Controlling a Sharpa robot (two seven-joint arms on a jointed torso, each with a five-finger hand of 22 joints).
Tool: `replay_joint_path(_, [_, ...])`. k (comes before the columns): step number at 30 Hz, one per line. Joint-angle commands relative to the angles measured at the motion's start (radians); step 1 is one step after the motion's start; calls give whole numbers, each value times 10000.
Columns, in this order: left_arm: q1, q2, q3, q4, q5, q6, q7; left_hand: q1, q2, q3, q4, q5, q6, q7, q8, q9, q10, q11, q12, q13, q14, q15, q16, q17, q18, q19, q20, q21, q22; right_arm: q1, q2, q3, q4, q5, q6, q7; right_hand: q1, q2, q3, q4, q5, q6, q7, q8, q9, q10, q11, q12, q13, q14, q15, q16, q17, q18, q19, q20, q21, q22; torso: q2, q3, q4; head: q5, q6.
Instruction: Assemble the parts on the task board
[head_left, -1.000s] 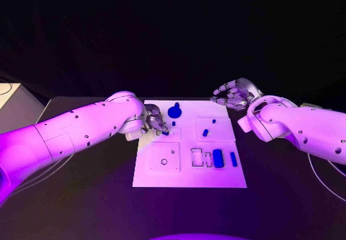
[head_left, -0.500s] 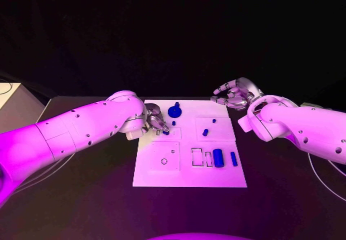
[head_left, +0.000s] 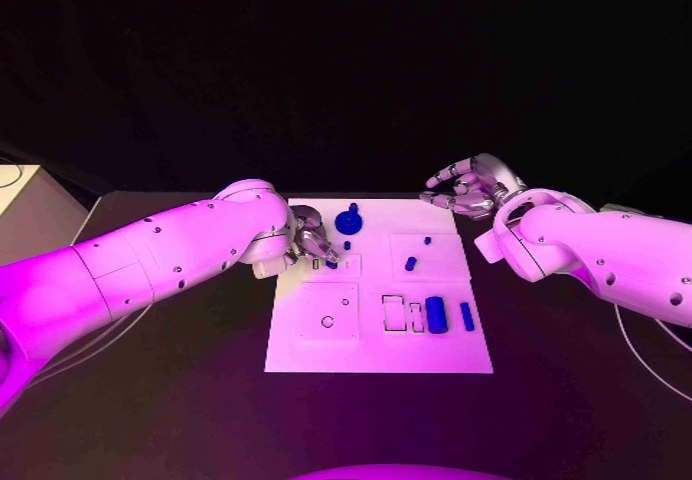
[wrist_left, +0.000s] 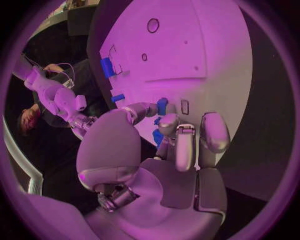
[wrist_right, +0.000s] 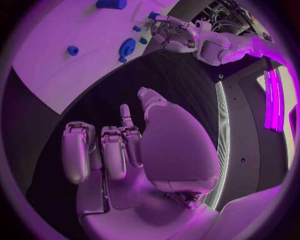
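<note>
Now easing left hand (head_left: 309, 245), fingers (wrist_left: 161, 106) pinching small blue part (wrist_left: 157, 136), squarely over task board (head_left: 378, 352); right hand (head_left: 469, 190) curled, empty.

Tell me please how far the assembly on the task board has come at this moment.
Early stage, it seems. Already seated, apparently: a round blue part at the task board's far edge. In hand: the left hand pinches a small blue part over the board. The right hand hovers off the board, holding nothing. Left: loose blue pieces beside outlined slots, which look unfilled.
</note>
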Motion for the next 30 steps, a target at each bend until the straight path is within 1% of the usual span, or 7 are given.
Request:
replay_joint_path(1, [-22,47,-15,22,-9,400,3,-49,52,1264,-1347,-42,448,-373,23,546,142,-38,76,77,820,-66,72,1886,-140,74,-28,21,0,-4,-4,4,17,-92,54,45,-76,3,44,4,46,-65,-9,34,14,234,-5,-21,1941,1024,-28,41,2634,-62,516,-75,-22,1123,-4,-4,5,-4,-14])
replay_joint_path(8, [-23,75,-14,8,-3,401,4,-122,149,884,-1243,-139,535,-439,-25,604,300,-87,171,232,831,-102,86,1909,-149,98,-60,17,31,-4,-1,4,17,-101,58,40,-117,-14,100,-4,43,-110,-2,68,38,237,3,-17,1943,1024,-19,41,2634,-62,518,-66,-25,1125,-11,4,6,1,-24])
replay_joint_path(14, [-24,127,-14,-25,15,353,8,-141,217,684,-1177,-220,577,-470,-59,628,367,-108,220,321,833,-120,88,1912,-158,123,-76,23,61,-4,2,4,21,-102,58,41,-117,-14,100,-4,43,-110,-2,68,38,237,3,-17,1943,1024,-19,41,2634,-62,518,-66,-25,1125,0,3,-3,1,-27])
replay_joint_path(18, [-28,166,-14,-57,24,315,12,-180,271,392,-1072,-329,613,-502,-117,648,400,-131,223,347,835,-138,92,1920,-160,135,-95,11,62,-4,-2,4,30,-102,57,40,-117,-14,100,-4,43,-110,-2,68,38,237,3,-17,1943,1024,-19,41,2634,-62,518,-66,-25,1125,5,0,-5,-9,-29])
replay_joint_path(21, [-31,190,-15,-87,27,271,17,-188,291,321,-1039,-360,619,-508,-136,652,403,-136,220,352,832,-143,86,1910,-160,136,-100,6,59,-4,-9,4,37,-103,56,39,-117,-14,100,-4,43,-110,-2,68,38,237,3,-17,1943,1024,-19,41,2634,-62,518,-66,-25,1125,10,2,-8,-17,-28])
replay_joint_path(30, [-36,228,-18,-148,-4,211,22,-213,332,211,-963,-399,631,-516,-173,657,393,-140,199,338,828,-149,79,1897,-161,139,-107,-1,57,-4,-23,4,50,-103,53,42,-117,-14,100,-4,43,-110,-2,68,38,237,3,-17,1943,1024,-19,41,2634,-62,518,-66,-25,1125,-1,-1,6,-39,-44])
